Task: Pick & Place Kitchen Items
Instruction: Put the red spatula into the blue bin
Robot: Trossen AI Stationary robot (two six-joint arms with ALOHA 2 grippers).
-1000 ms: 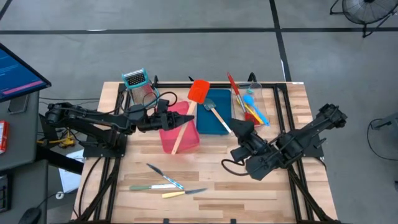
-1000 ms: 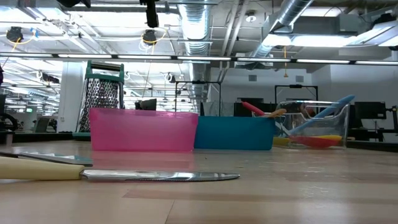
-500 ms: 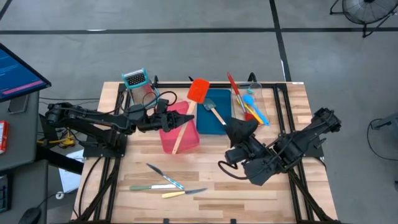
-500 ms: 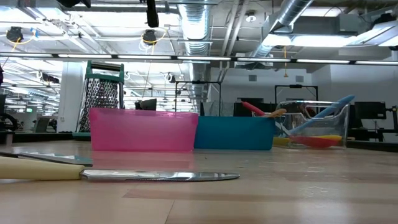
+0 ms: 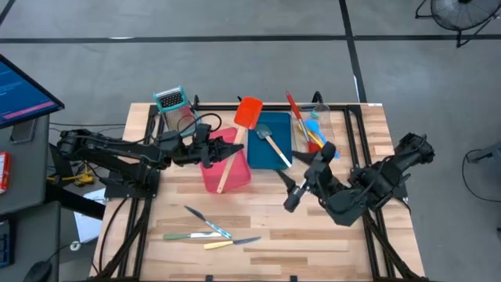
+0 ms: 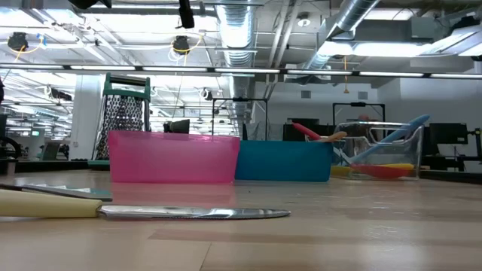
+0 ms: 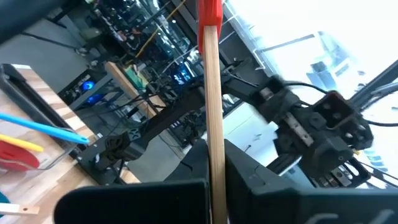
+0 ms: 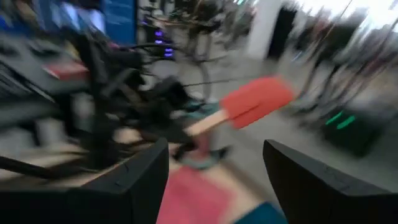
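My left gripper (image 5: 210, 150) reaches in from the table's left over the pink tray (image 5: 237, 177), shut on the red spatula (image 5: 248, 112) with the wooden handle. The spatula's red head shows far off in the right wrist view (image 8: 255, 99). My right gripper (image 5: 288, 189) hangs open above the bare wood near the blue tray (image 5: 277, 125), with nothing between its fingers. A grey spatula (image 5: 272, 142) lies in the blue tray. Red, blue and yellow spoons (image 5: 311, 133) lie in the clear tray (image 5: 333, 135). Slim knives (image 5: 207, 229) lie flat on the wood near the front edge. My left gripper pinches the spatula's wooden handle (image 7: 215, 146) between its two fingers, about midway along it. The fingers come roughly level from the table's left and lie across the handle. The spatula is lifted clear, its red head (image 5: 248, 112) toward the far edge and its handle end (image 5: 221, 188) over the pink tray.
A teal-framed grater (image 5: 172, 103) stands at the far left behind the pink tray. The three trays stand in a row across the far half (image 6: 285, 160). Bare wood lies between the knives and my right arm.
My right gripper has risen and rolled about its own axis, so its two fingers now spread side by side as seen from above; it stays open. My left gripper keeps its place and its hold on the spatula.
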